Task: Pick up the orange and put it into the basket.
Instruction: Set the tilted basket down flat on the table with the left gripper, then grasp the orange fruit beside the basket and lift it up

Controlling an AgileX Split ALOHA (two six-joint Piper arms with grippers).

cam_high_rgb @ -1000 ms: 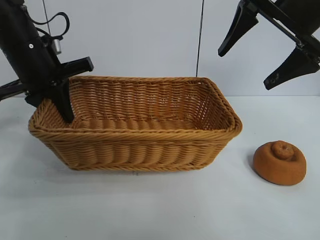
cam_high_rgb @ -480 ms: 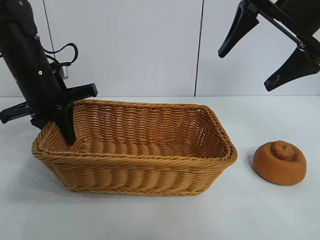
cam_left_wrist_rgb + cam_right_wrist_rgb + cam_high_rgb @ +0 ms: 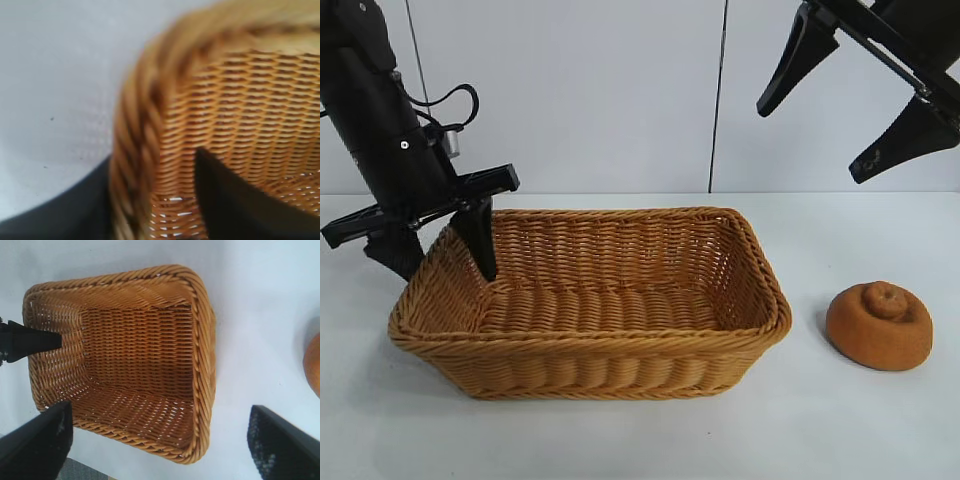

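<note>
Astride the basket's [image 3: 620, 345] left-end wall, the left hand [image 3: 440, 255] stands released, 1 finger each side, while the right hand [image 3: 860, 105] hangs spread above the orange [image 3: 878, 326].

bare table [image 3: 840, 420] rings the orange [image 3: 878, 325]; the left gripper [image 3: 438, 250] straddles the basket [image 3: 620, 350] wall.

A white table [image 3: 620, 440] bears the basket [image 3: 590, 340] (wicker) and the orange [image 3: 878, 325].
</note>
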